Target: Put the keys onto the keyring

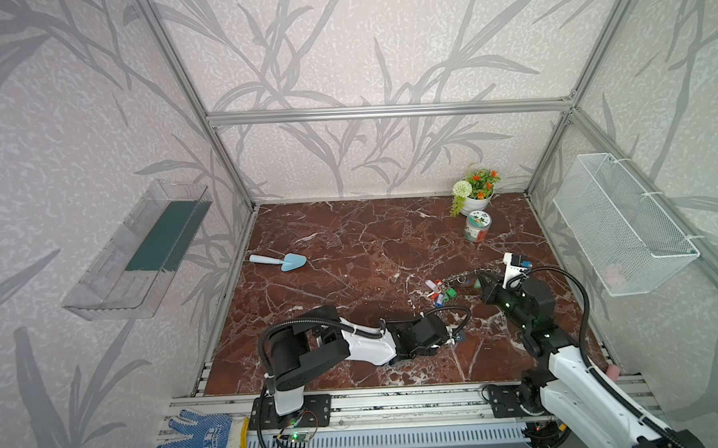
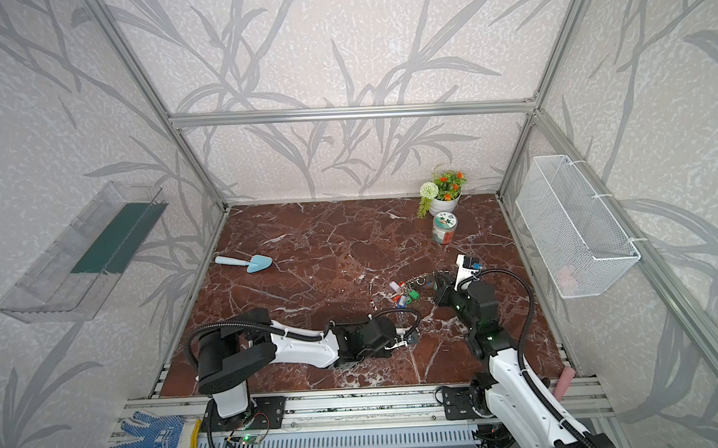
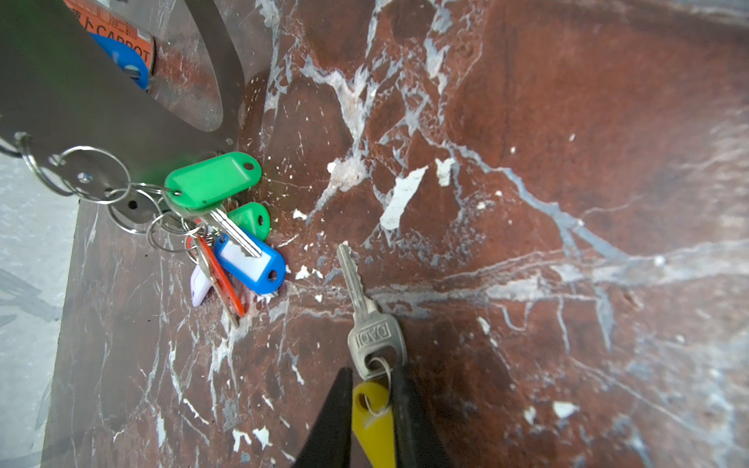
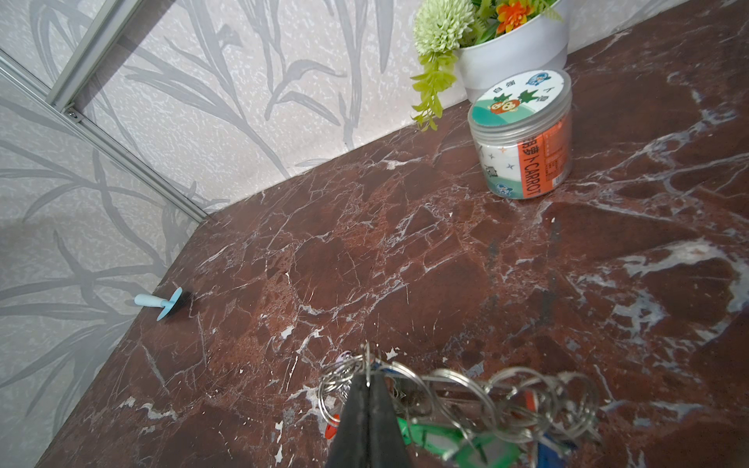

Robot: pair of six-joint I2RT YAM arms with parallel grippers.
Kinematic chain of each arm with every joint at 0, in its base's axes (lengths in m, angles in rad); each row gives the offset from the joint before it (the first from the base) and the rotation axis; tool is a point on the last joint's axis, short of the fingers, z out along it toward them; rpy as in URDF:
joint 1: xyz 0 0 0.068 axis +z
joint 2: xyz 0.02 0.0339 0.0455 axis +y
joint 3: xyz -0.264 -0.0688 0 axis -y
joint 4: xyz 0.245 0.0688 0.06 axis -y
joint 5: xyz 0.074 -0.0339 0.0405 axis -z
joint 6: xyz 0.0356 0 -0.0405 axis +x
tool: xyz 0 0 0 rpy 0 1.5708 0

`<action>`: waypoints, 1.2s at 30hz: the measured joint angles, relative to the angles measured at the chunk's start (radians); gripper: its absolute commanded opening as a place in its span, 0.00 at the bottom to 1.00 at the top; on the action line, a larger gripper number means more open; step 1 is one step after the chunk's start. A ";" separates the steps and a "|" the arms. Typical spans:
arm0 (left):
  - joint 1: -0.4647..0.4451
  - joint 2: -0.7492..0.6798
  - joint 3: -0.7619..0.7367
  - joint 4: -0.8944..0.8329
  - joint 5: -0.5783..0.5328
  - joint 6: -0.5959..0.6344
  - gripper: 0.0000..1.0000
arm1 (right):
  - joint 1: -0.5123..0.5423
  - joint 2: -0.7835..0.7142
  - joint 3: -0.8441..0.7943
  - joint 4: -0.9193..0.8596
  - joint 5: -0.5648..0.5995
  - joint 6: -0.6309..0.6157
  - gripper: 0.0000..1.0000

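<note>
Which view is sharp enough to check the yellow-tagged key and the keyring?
Left wrist view: key and yellow tag crisp at the left gripper. Right wrist view: keyring soft beside the right gripper, jar sharp. In both top views: both too small.

You are looking down, in a top view, on a red-brown marble table (image 2: 308, 244) inside a wallpapered frame. Your left arm is lying low across the front, its left gripper (image 2: 405, 343) pointing toward the middle. The keys (image 2: 410, 340) at its tip are showing too small to make out. Your right arm is bending in from the front right, with the right gripper (image 2: 436, 286) sitting closed against the keyring (image 2: 423, 279). The ring's coloured tags (image 2: 404, 294) are lying spread on the table just beside it. A blue trowel (image 2: 246, 263) is lying well apart at left. A jar (image 2: 444, 228) is standing near a flower pot (image 2: 444, 200) at the back.
</note>
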 measured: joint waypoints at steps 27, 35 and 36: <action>0.114 -0.227 0.018 -0.241 0.146 -0.344 0.00 | 0.000 -0.011 -0.001 -0.007 -0.009 -0.015 0.00; 0.238 -0.361 -0.092 -0.201 0.297 -0.573 0.00 | 0.055 0.011 -0.001 0.001 -0.028 -0.045 0.00; 0.253 -0.378 -0.108 -0.190 0.317 -0.600 0.00 | 0.070 0.019 -0.001 0.006 -0.031 -0.051 0.00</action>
